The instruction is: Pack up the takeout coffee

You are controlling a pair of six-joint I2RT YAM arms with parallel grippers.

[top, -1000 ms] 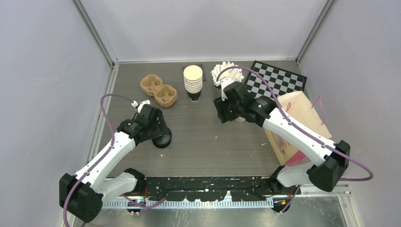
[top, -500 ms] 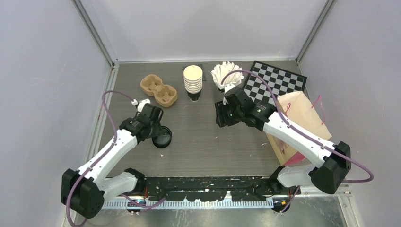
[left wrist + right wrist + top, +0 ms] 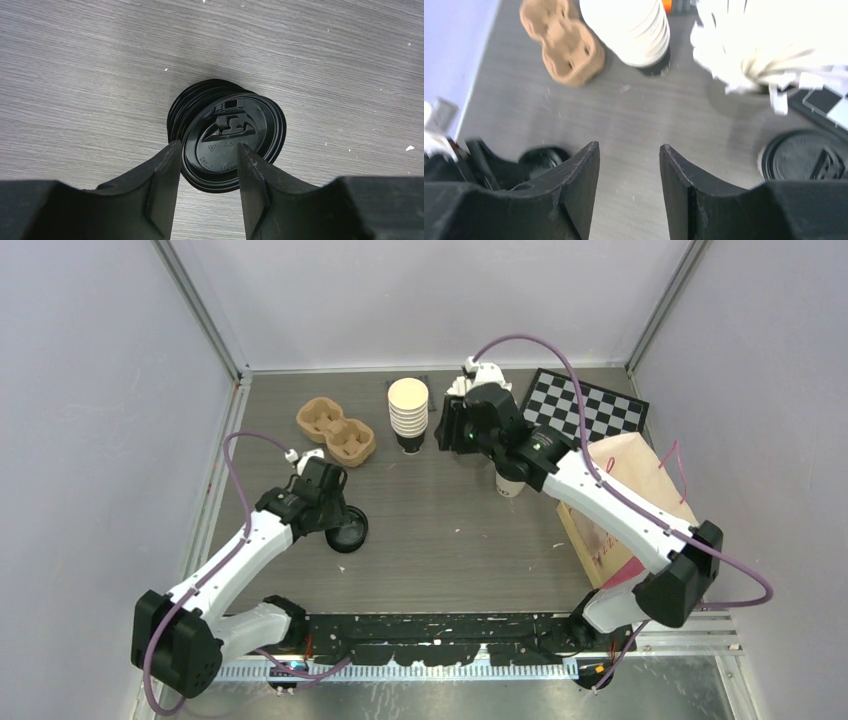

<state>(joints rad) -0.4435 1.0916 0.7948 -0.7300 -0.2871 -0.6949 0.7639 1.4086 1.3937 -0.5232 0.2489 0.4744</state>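
Note:
One takeout coffee (image 3: 508,484), a cream cup under a black lid (image 3: 804,162), stands mid-table beneath my right forearm. My right gripper (image 3: 447,430) (image 3: 629,145) hovers open and empty over bare table, left of that cup and near the lidless cup stack. My left gripper (image 3: 338,524) (image 3: 206,145) sits low over a stack of loose black lids (image 3: 348,532) (image 3: 232,145). Its jaws are partly closed, the left finger against the top lid's rim and the right finger over the lid's top. Whether they pinch the lid does not show.
A stack of lidless cream cups (image 3: 408,408) and a brown two-cup carrier (image 3: 336,430) stand at the back. White fanned paper (image 3: 764,45) sits beside a chessboard (image 3: 585,405). A tan paper bag (image 3: 630,490) lies at the right.
My right arm swung back and left, away from the capped cup, which now shows in part. My left jaws narrowed around the top black lid.

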